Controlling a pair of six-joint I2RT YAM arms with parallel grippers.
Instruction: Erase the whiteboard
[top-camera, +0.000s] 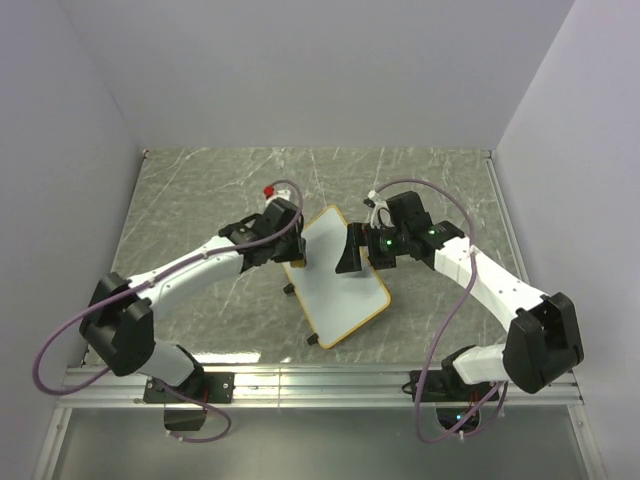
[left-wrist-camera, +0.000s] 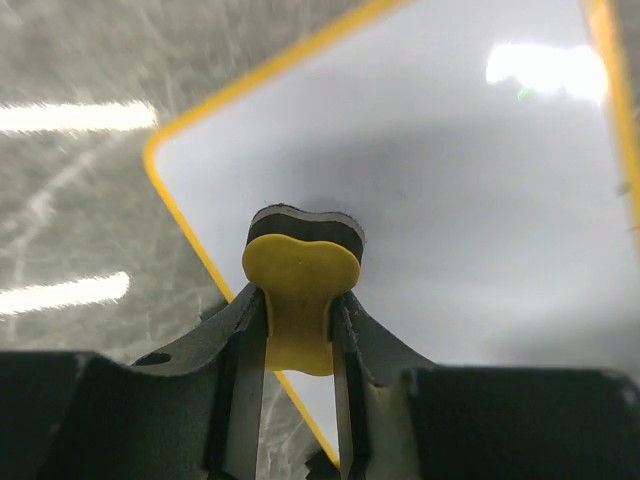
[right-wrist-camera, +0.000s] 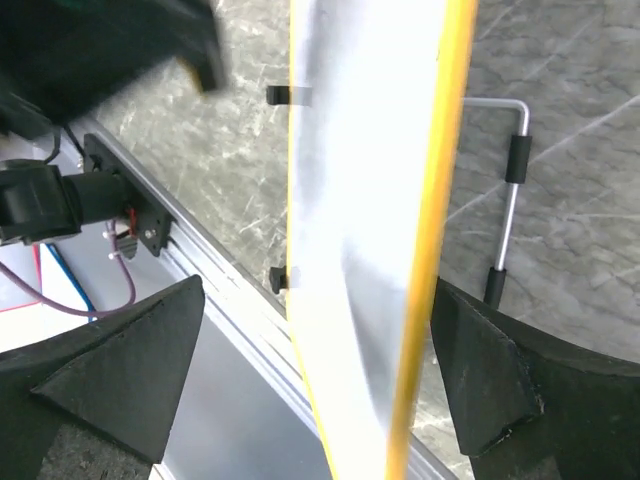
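Note:
The whiteboard (top-camera: 335, 285) lies slanted in the middle of the marble table, white with a yellow rim and no marks showing. My left gripper (top-camera: 293, 255) is at its left edge, shut on a yellow bone-shaped eraser (left-wrist-camera: 300, 265). The eraser's dark pad is held clear of the board's surface (left-wrist-camera: 450, 180) near the rim. My right gripper (top-camera: 352, 262) is at the board's right side and stands open. In the right wrist view the board (right-wrist-camera: 360, 250) runs edge-on between the wide jaws of that gripper (right-wrist-camera: 318, 290). The right finger is close to the yellow rim, and the left finger stands apart.
A small red object (top-camera: 268, 190) is fixed to the left gripper. A bent metal rod with black sleeves (right-wrist-camera: 512, 190) lies beside the board's far edge. Two small black feet (top-camera: 290, 290) stick out from the board's near-left rim. An aluminium rail (top-camera: 320, 378) borders the table's near edge.

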